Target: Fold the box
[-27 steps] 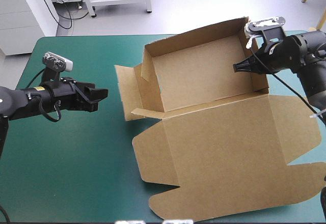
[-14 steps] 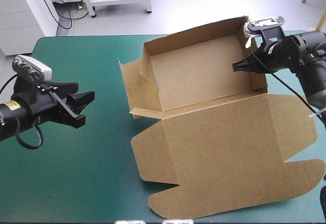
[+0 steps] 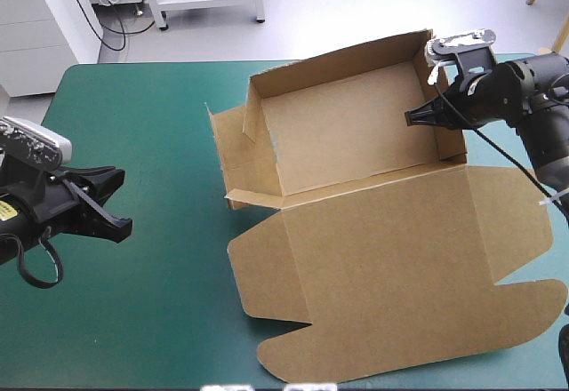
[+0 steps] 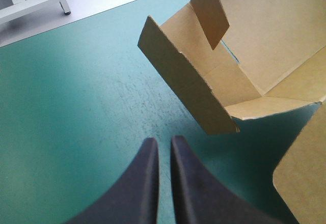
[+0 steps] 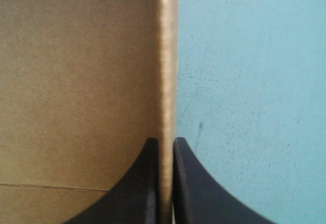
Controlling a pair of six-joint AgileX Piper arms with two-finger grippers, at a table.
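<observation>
Your left gripper [image 3: 120,203], its black fin-shaped fingers drawn all but together on nothing, has just pulled back from the brown cardboard box [image 3: 356,142] to the left edge of the teal-green table cover [image 3: 151,98], and is now well apart from the board. The box has hardly moved. It sits right of centre with its far and right walls up and the flat lid panel [image 3: 400,267] spread toward the near edge. Your right gripper [image 3: 411,117] stays clamped on the upright right wall, one finger on each side. The left side wall [image 4: 186,81] leans outward, not tucked. I judge the retreat a reset: you must raise and tuck that wall before the tray is formed.
</observation>
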